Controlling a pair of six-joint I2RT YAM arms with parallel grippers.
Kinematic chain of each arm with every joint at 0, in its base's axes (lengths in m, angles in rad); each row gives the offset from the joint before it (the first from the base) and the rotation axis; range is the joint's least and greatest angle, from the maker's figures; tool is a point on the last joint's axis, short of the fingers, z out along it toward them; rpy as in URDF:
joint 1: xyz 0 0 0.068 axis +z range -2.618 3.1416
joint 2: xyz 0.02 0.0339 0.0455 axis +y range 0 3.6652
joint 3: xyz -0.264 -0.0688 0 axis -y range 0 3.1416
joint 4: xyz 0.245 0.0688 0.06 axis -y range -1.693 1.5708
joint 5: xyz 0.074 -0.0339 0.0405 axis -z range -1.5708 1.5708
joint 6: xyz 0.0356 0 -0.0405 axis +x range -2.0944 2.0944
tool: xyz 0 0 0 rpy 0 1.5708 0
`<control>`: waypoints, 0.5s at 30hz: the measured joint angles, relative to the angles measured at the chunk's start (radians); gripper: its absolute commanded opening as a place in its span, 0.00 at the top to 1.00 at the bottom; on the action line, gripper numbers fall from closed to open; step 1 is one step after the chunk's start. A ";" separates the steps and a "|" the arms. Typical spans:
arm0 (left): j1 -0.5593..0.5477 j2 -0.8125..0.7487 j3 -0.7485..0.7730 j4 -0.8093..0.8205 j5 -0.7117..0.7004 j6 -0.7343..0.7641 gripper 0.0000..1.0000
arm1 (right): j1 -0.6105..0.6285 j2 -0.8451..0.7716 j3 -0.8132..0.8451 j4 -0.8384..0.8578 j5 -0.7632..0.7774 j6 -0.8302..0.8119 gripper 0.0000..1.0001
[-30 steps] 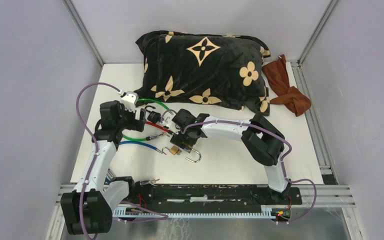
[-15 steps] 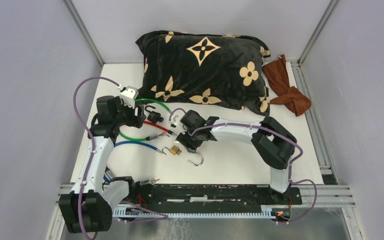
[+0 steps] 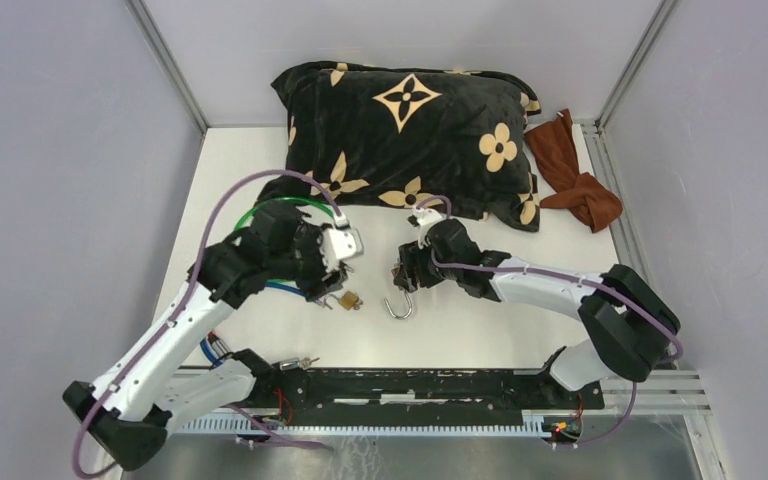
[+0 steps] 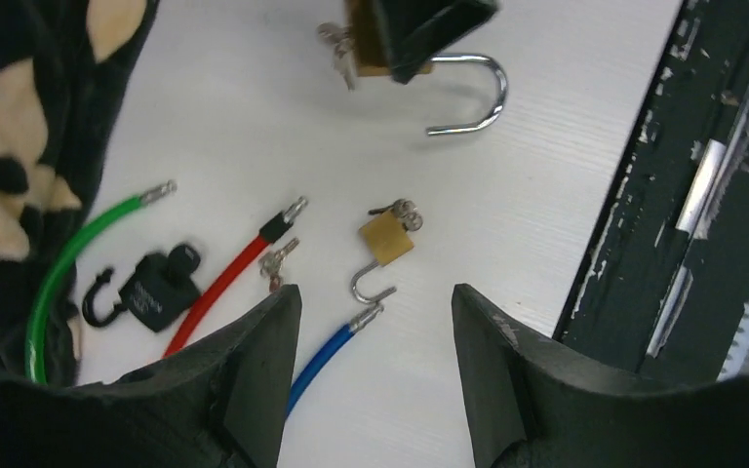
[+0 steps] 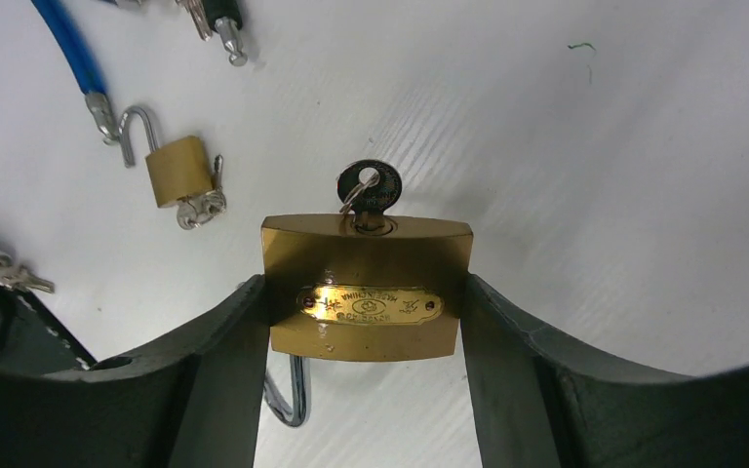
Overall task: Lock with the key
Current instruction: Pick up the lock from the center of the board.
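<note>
You're clamping the brass padlock (image 5: pixel 366 268) in the right gripper (image 5: pixel 366 317), key (image 5: pixel 369 187) jutting ahead of its fingertips, shackle (image 5: pixel 288 402) hanging open behind them; the left gripper (image 4: pixel 373 304) is hovering spread and empty, and an off-axis key twist risks levering the body loose

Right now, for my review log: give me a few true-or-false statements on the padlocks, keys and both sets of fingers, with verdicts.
1. The right fingers clamp the large brass padlock. True.
2. That padlock's keyhole is empty. False: a key sits in it.
3. The left fingers grip the small brass padlock. False: they hang open above it, apart from it.
4. The black padlock lies on the table, shackle open. True.
5. The red cable lies beside the black padlock. True.
</note>
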 measured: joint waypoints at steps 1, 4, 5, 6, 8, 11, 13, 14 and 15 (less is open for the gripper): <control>-0.126 -0.005 0.002 0.005 -0.026 0.003 0.35 | -0.005 -0.021 -0.026 0.026 -0.001 0.033 1.00; -0.369 0.010 -0.008 0.063 -0.144 0.021 0.33 | -0.024 -0.067 -0.081 0.077 0.003 0.115 1.00; -0.448 0.029 -0.019 0.096 -0.182 0.037 0.32 | -0.031 -0.084 -0.098 0.090 0.013 0.140 1.00; -0.492 0.045 -0.026 0.117 -0.207 0.051 0.31 | -0.034 -0.099 -0.109 0.100 0.022 0.159 1.00; -0.594 0.090 -0.051 0.182 -0.285 0.089 0.27 | -0.042 -0.134 -0.132 0.114 0.048 0.197 1.00; -0.704 0.121 -0.121 0.292 -0.367 0.146 0.19 | -0.047 -0.203 -0.174 0.146 0.092 0.254 1.00; -0.749 0.110 -0.196 0.401 -0.416 0.134 0.17 | -0.050 -0.256 -0.208 0.175 0.127 0.290 1.00; -0.756 0.107 -0.224 0.441 -0.440 0.103 0.16 | -0.051 -0.280 -0.222 0.187 0.140 0.305 1.00; -0.760 0.106 -0.251 0.487 -0.469 0.045 0.16 | -0.051 -0.307 -0.240 0.201 0.158 0.322 1.00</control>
